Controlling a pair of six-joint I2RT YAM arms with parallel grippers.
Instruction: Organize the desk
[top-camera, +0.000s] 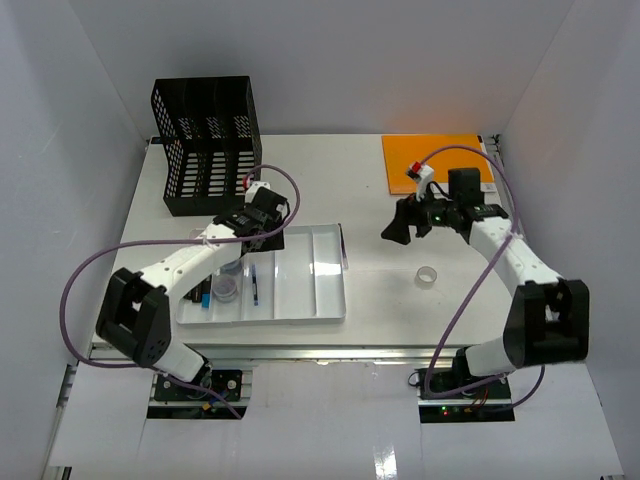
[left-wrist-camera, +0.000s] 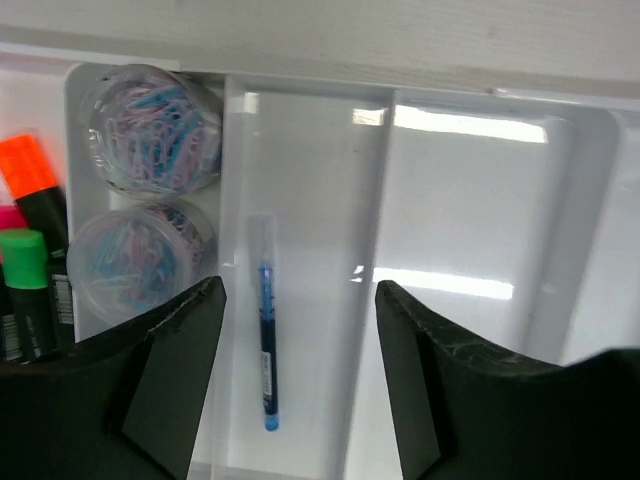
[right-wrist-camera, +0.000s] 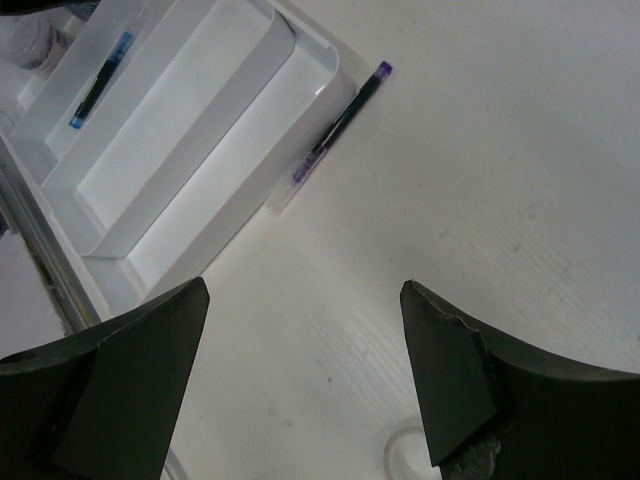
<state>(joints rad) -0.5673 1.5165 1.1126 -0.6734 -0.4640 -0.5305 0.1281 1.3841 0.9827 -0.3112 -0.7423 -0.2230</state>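
Note:
On the white desk stands a white compartmented tray. My left gripper hangs open above it, and a blue pen lies loose in the compartment below, touching neither finger. Two clear jars of paper clips and several highlighters fill the tray's left end. My right gripper is open and empty over bare desk. A purple pen lies on the desk against the tray's outer wall. Seen from above, the left gripper is over the tray and the right gripper is right of it.
A black mesh file rack stands at the back left. An orange pad lies at the back right. A small clear tape ring sits on the desk in front of the right gripper. White walls close in three sides.

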